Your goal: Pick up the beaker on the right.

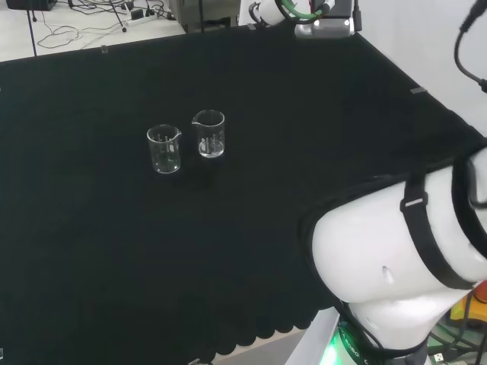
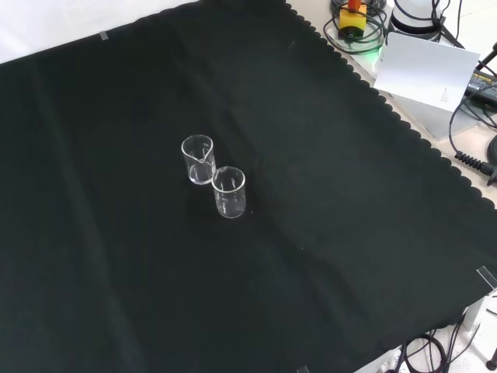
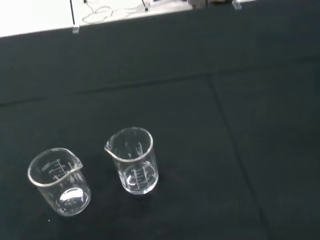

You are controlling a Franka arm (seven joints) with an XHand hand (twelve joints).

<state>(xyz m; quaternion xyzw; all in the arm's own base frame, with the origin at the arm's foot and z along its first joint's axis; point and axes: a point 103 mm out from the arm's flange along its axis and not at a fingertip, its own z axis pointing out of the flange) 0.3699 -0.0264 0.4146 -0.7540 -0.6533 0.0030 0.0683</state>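
Two small clear glass beakers stand upright and close together near the middle of the black cloth, both apparently empty. In the head view one beaker (image 1: 163, 148) is on the left and the other beaker (image 1: 208, 134) is on the right, a little farther back. In the front view the head view's right beaker (image 2: 198, 159) stands higher and to the left, the other beaker (image 2: 229, 192) nearer and to the right. The wrist view looks down at both from a distance: one beaker (image 3: 60, 181) and its neighbour (image 3: 132, 160), each with a spout and printed scale.
The arm's white link (image 1: 403, 251) bulks at the head view's right. The cloth's scalloped edge (image 2: 404, 124) runs along the front view's right, with a white box (image 2: 427, 70) and cables beyond it. More cables (image 1: 91, 23) lie past the cloth's far side.
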